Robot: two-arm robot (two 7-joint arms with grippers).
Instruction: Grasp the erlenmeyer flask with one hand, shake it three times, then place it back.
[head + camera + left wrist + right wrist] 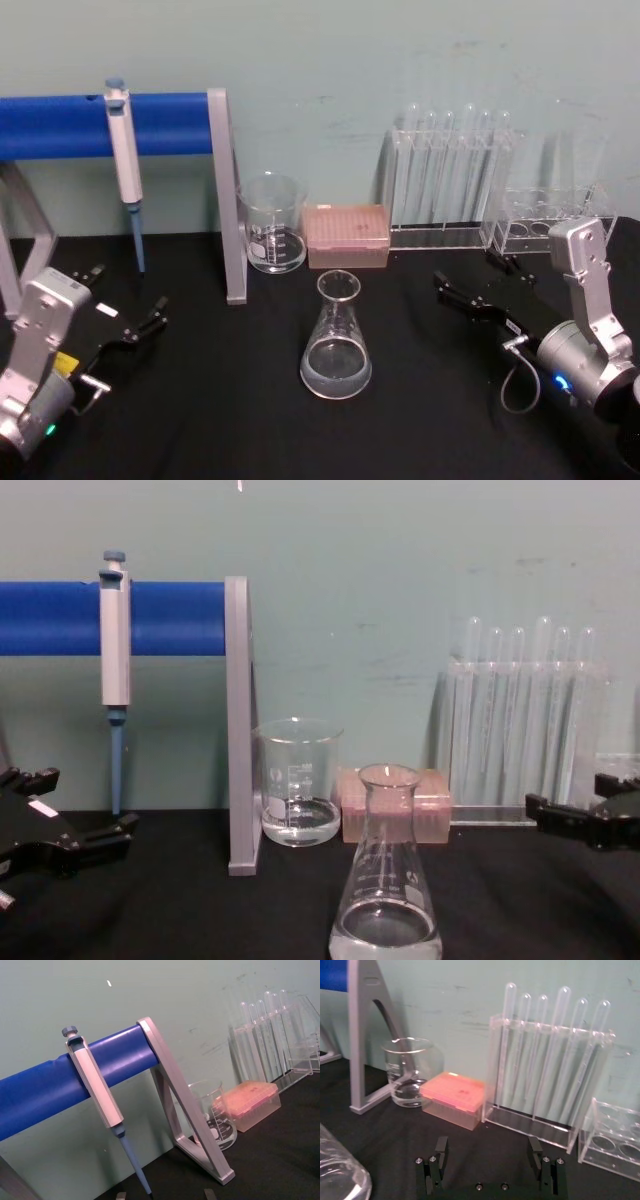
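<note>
Bench surface: black table top (430, 420), matte, running back to a pale green wall (350, 60). Along the wall, from the robot's left: a blue bar (60, 125) on grey metal stand legs (228, 200), with a pipette (125, 160) hanging from it, tip down; a glass beaker (272, 223) holding a little clear liquid; just beside it a pink-lidded tip box (346, 236); then a clear rack of test tubes (450, 180), upright; and a second, lower clear rack (545, 220).

Erlenmeyer flask (337, 338): stands upright on the table near its middle, in front of the beaker and tip box and apart from both. Clear glass, wide base narrowing to a rimmed neck, white graduation marks on the side in the chest view (385, 880), shallow layer of clear liquid at the bottom.

Left gripper (128, 308): low over the table at the robot's left, fingers spread, nothing between them, well apart from the flask.

Right gripper (472, 282): low at the robot's right, in front of the racks, fingers wide apart and empty.
</note>
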